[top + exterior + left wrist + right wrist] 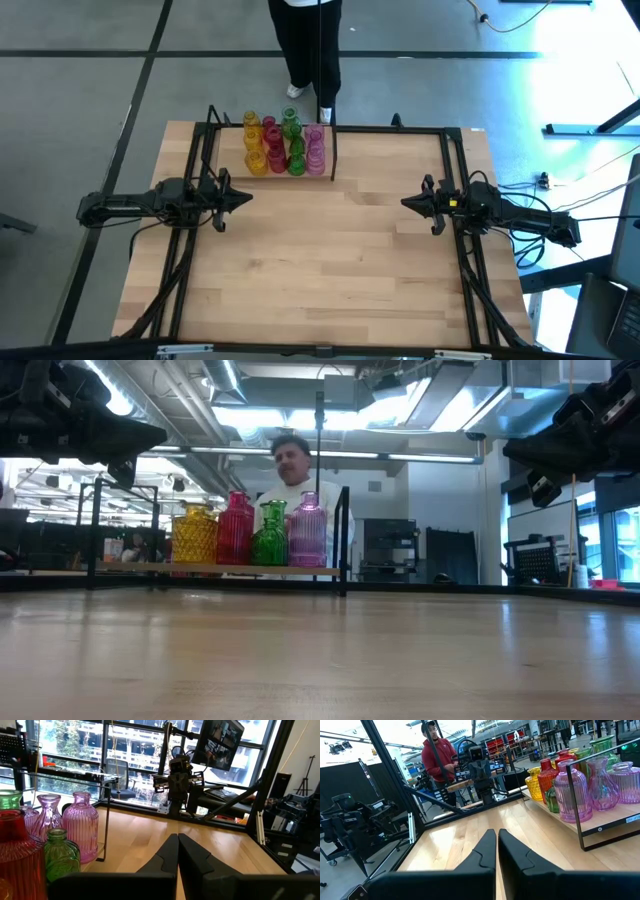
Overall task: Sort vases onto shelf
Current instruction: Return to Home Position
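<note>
The small translucent narrow-necked vases (285,147) all stand upright on the low light-wood shelf (228,158) framed in thin black rods; they are sorted by colour into four rows, close together. The pink vases (315,150) stand just beside the shelf's black upright end divider (333,150); the green vases (294,145) come next, then the red vases (273,147); the yellow vases (255,145) stand farthest from that divider. In the low view the front vase of each row shows in the same order, yellow (195,535), red (235,530), green (269,535), pink (307,530).

The shelf sits at the far edge of the large pale wooden table (330,270), toward its left side. The left gripper (248,197) hangs in front of the shelf, near it but clear of the vases; its fingers are pressed together and hold nothing. The right gripper (405,203) hangs well apart from the shelf, beyond the divider side, fingers likewise closed and empty; the two grippers point at each other.

A person in dark trousers (310,50) stands on the floor just behind the shelf.
</note>
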